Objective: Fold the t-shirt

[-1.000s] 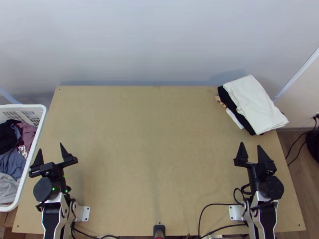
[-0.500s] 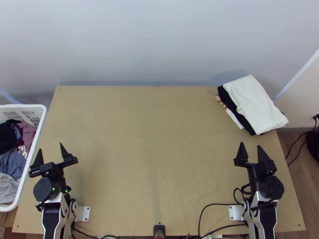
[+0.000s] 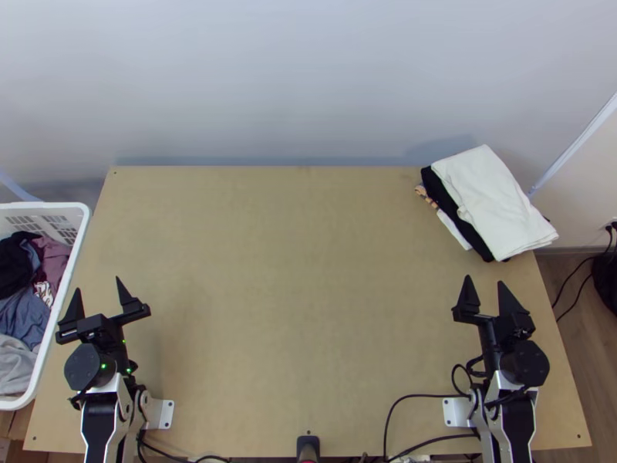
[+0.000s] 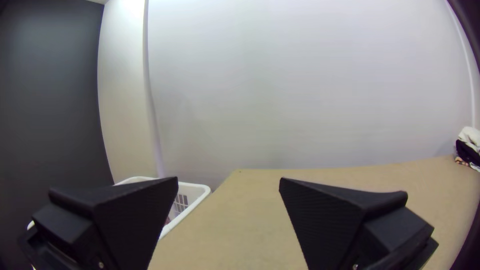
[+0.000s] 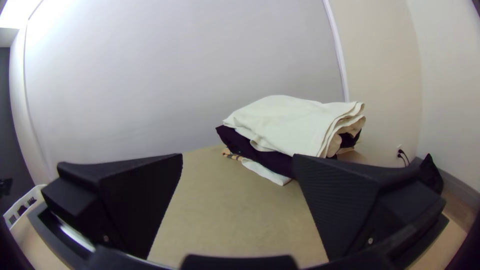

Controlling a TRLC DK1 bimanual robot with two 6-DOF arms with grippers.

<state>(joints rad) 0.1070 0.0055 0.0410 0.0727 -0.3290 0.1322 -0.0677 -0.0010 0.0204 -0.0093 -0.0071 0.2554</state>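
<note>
In the top view, a stack of folded cloths lies at the table's far right corner, a white folded cloth (image 3: pixel 493 202) over a black one (image 3: pixel 455 214). The right wrist view has the white cloth (image 5: pixel 295 122) on the stack too. My left gripper (image 3: pixel 99 292) stands open over the table's left side beside a basket; its own view also has the left gripper (image 4: pixel 228 181) open. Nearer than the stack, my right gripper (image 3: pixel 484 282) is open with nothing between its fingers; the right wrist view has the right gripper (image 5: pixel 237 157) likewise.
A white basket (image 3: pixel 77 255) holding several loose garments (image 3: pixel 21 312) stands at the table's left edge. Bare wood (image 3: pixel 293 285) stretches between the two arms. Black cables (image 3: pixel 416 397) run along the near edge beside the right arm's base.
</note>
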